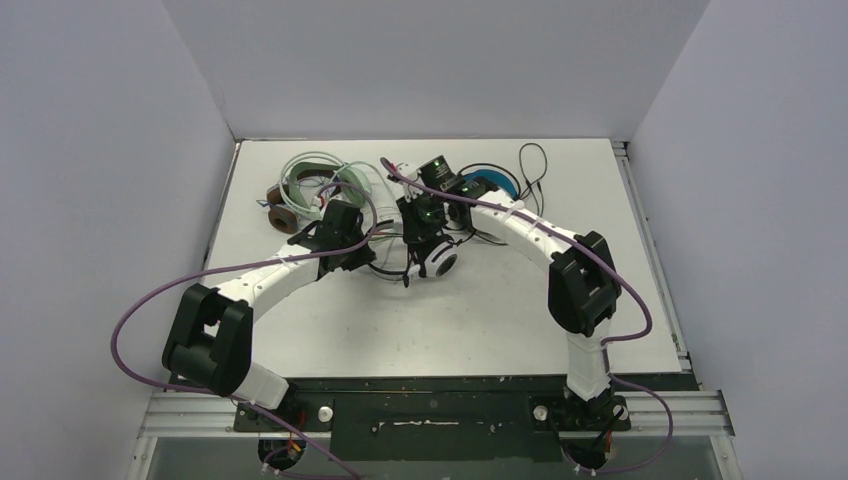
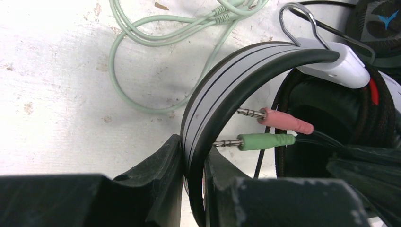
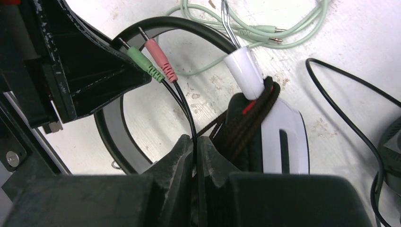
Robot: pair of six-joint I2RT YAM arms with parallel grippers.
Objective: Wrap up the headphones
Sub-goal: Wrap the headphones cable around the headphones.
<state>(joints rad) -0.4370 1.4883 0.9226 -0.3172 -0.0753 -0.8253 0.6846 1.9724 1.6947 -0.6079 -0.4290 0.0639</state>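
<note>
My left gripper [image 2: 194, 161] is shut on the striped headband [image 2: 222, 85] of the white headset with black stripes [image 1: 440, 262]. My right gripper [image 3: 195, 146] is shut on that headset's thin black cord [image 3: 187, 109], just below its pink plug [image 3: 161, 59] and green plug [image 3: 142, 61]. Dark braided cord [image 3: 250, 118] is wound round the white ear cup [image 3: 283, 127]. Both grippers meet at mid-table in the top view, left [image 1: 380, 250] and right [image 1: 425, 235]. The green headset [image 1: 330, 175] with brown ear cups and the black headset with a blue headband [image 1: 490, 185] lie behind.
The loose mint green cord [image 2: 142, 28] lies on the table beside the striped headband. A loose black cord loop [image 1: 533, 165] lies at the back right. Grey walls close in the table on three sides.
</note>
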